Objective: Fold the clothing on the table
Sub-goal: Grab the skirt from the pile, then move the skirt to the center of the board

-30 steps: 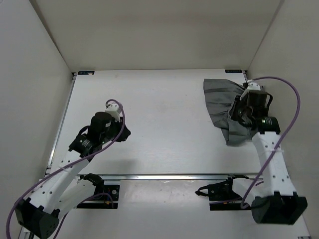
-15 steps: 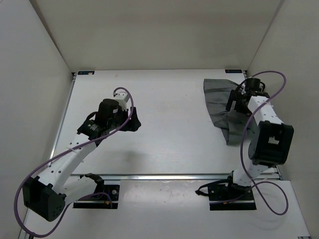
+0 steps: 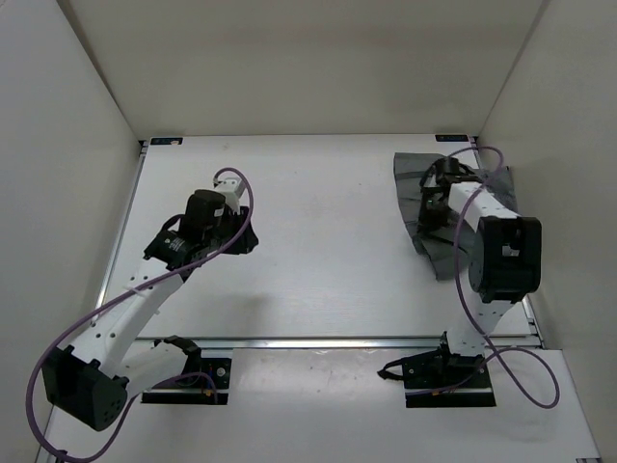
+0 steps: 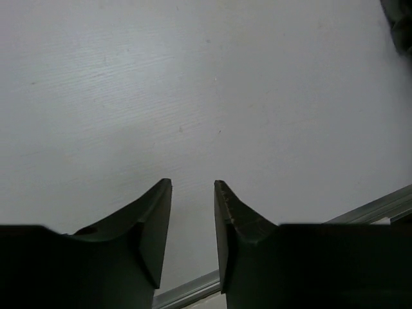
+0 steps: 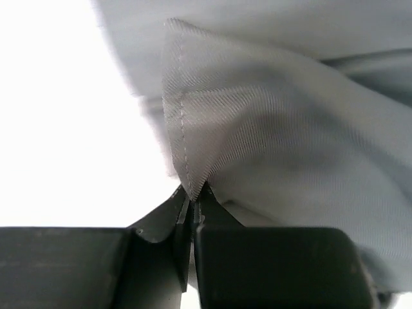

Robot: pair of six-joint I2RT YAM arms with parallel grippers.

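The grey pleated clothing (image 3: 410, 176) lies bunched at the far right of the white table (image 3: 328, 212). My right gripper (image 3: 431, 214) is at its left edge. In the right wrist view this gripper (image 5: 193, 191) is shut on a stitched edge of the clothing (image 5: 270, 129), which rises in a peak from the fingertips. My left gripper (image 3: 241, 239) hovers over bare table at the left, far from the garment. In the left wrist view it (image 4: 193, 188) is open with nothing between its fingers, and a dark bit of the clothing (image 4: 402, 19) shows at the top right corner.
Black brackets (image 3: 166, 141) (image 3: 449, 138) mark the table's far corners. A metal rail (image 3: 337, 342) runs along the near edge and also shows in the left wrist view (image 4: 380, 207). White walls close in the back and both sides.
My right arm swung left over the clothing, and its gripper opened, then shut on the fabric edge. My left gripper drew back slightly to the left, and its jaws widened, then began to narrow.
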